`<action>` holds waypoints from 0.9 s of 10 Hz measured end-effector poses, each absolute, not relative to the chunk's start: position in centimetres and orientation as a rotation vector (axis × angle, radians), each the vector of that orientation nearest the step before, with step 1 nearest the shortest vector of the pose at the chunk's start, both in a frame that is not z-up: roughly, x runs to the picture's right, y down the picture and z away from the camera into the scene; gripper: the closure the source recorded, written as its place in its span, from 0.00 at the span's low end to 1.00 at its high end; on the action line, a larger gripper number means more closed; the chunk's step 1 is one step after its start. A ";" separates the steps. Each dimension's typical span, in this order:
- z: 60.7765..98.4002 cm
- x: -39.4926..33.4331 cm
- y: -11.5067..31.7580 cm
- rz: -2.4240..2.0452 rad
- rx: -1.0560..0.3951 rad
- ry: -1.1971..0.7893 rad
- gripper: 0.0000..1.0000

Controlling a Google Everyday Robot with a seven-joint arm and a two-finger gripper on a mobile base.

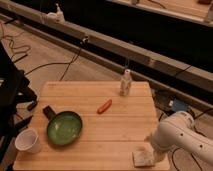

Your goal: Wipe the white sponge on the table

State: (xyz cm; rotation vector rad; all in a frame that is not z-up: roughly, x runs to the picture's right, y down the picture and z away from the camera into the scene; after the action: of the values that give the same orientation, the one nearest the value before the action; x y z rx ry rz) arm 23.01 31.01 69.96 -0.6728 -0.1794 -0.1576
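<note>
The white sponge (143, 158) lies flat at the front right corner of the light wooden table (105, 142). My white arm reaches in from the right, past the table's right edge. My gripper (156, 150) is at the arm's lower end, right at the sponge's right side, low over the tabletop. The arm hides the place where the gripper would meet the sponge, so I cannot tell whether they touch.
A green frying pan (64, 128) with a black handle sits at the front left, with a white paper cup (28, 141) beside it. An orange-red sausage (104, 106) lies mid-table. A small white bottle (125, 83) stands at the back edge. Cables run across the floor.
</note>
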 end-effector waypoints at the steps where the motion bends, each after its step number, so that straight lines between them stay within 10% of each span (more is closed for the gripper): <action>1: 70.1 22.8 31.7 -0.153 -0.685 -0.188 0.35; 9: 72.0 22.3 35.0 -0.096 -0.744 -0.257 0.35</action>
State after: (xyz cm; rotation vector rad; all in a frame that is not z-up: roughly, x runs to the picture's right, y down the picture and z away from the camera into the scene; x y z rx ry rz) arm 22.35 35.04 71.96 -0.7440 -0.2574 -0.0959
